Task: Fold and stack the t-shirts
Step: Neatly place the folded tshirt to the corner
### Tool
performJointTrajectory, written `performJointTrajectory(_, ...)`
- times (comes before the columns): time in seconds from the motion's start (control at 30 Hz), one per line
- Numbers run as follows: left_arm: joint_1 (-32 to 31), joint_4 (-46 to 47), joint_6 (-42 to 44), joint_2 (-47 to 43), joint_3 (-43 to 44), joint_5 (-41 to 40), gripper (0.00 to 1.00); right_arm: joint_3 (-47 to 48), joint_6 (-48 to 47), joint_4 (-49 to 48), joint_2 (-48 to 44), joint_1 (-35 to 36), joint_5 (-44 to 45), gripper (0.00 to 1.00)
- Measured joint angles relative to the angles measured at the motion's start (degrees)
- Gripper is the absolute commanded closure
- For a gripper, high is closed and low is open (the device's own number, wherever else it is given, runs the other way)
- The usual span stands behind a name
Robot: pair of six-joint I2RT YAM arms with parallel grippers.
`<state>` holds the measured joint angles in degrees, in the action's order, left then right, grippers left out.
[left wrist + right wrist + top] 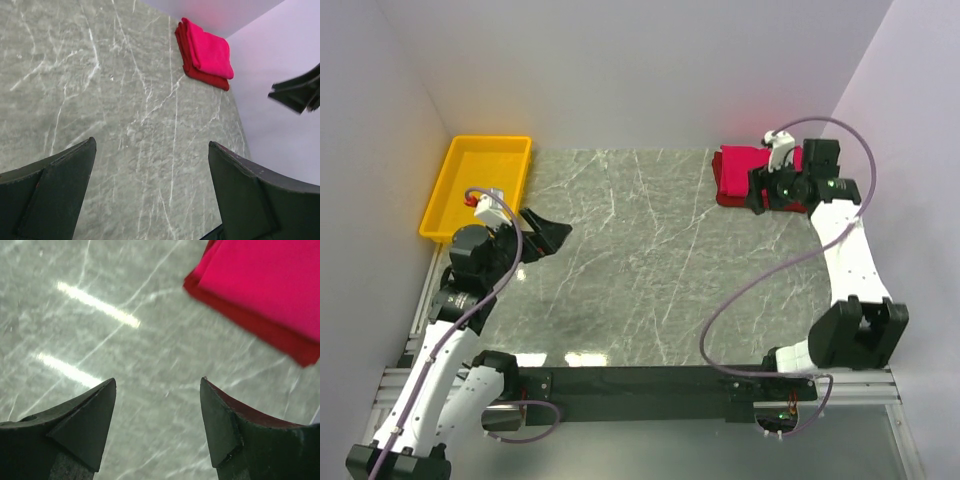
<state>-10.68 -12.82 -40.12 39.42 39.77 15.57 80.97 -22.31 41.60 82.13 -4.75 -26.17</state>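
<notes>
Both tees folded & stacked: crimson-pink t-shirt [212,50] atop maroon t-shirt [250,320], far across the marble table [650,260] from the yellow tray [440,205]. Right gripper [157,382] just beside the stack, jaws spread, empty. Left gripper [545,232] next to the tray, jaws wide apart, nothing in 'em.

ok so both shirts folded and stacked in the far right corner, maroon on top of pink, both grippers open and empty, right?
No: the pink shirt lies on top, the maroon shirt under it, as the left wrist view shows. The rest holds: folded stack in the far right corner, left gripper and right gripper open and empty.
</notes>
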Motion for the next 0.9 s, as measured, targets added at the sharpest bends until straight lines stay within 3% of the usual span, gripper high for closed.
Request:
performJointTrajectory(0.3, 0.0, -5.2, 0.4, 5.1, 6.6, 1.6, 0.01, -15.9, 5.2, -3.1, -12.6, 3.8, 7.1, 0.29)
performJointTrajectory(0.37, 0.0, -5.9, 0.5, 5.6, 7.4, 2.0, 0.02, -17.2, 7.0, -4.7, -12.2, 3.8, 8.0, 0.38)
performJointTrajectory(0.57, 0.0, -6.1, 0.5, 5.6, 7.9, 2.6, 0.03, -13.9, 13.1, -10.2, -3.6, 3.7, 8.7, 0.43)
performJointTrajectory(0.73, 0.0, -5.4, 0.8, 6.3, 7.9, 2.6, 0.03, -5.7, 17.4, -14.8, 5.1, 2.3, 8.6, 0.44)
performJointTrajectory(0.9, 0.0, -3.1, 3.5, 10.1, 7.5, 2.0, 0.04, -3.6, 18.9, -21.0, 6.8, 1.3, 8.9, 0.48)
